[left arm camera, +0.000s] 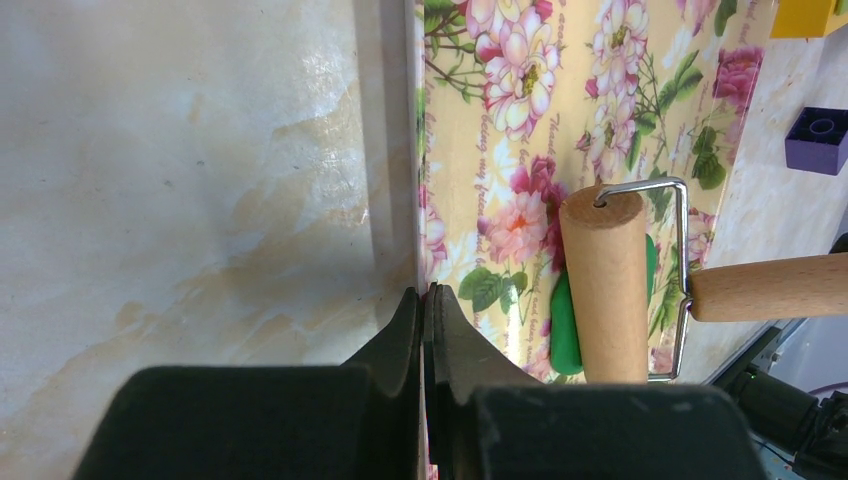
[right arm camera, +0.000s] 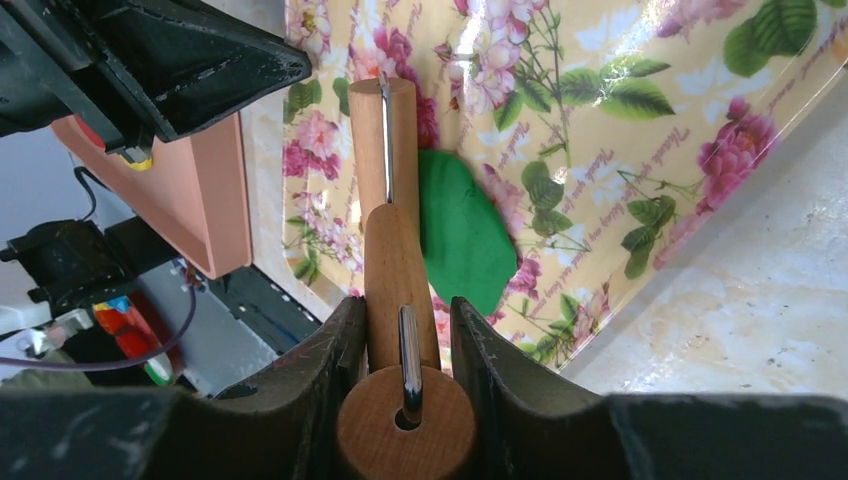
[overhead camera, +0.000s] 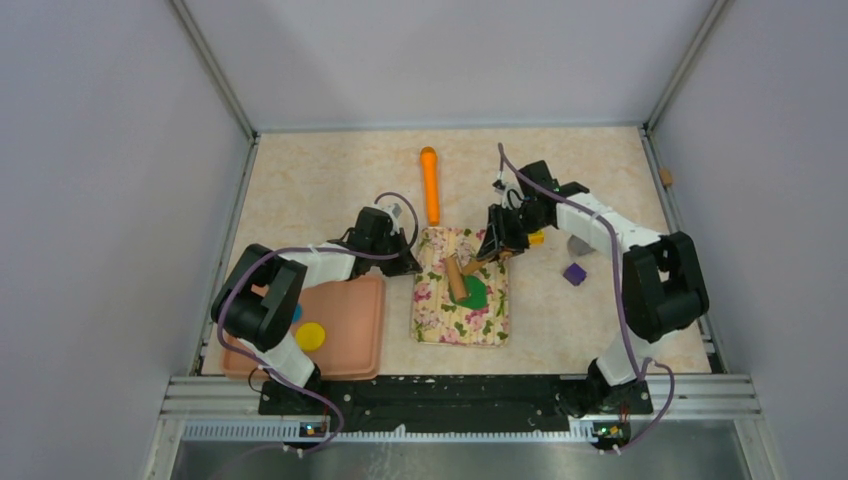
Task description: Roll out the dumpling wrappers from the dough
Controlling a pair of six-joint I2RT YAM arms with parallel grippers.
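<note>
Where the pink tray point(overhead camera: 355, 340) sits nearest the arm bases, a yellow disc point(overhead camera: 310, 336) lies on it. Just beyond, the left gripper point(left arm camera: 428, 300) is pinched tight on the edge of the floral mat point(left arm camera: 500, 150). The green dough point(right arm camera: 460, 235) lies on that mat, with the wooden roller point(right arm camera: 383, 140) lying across one side of it, its handle clamped in the right gripper point(right arm camera: 405, 305). Farthest off, an orange stick point(overhead camera: 430, 185) lies on the table point(overhead camera: 330, 180).
</note>
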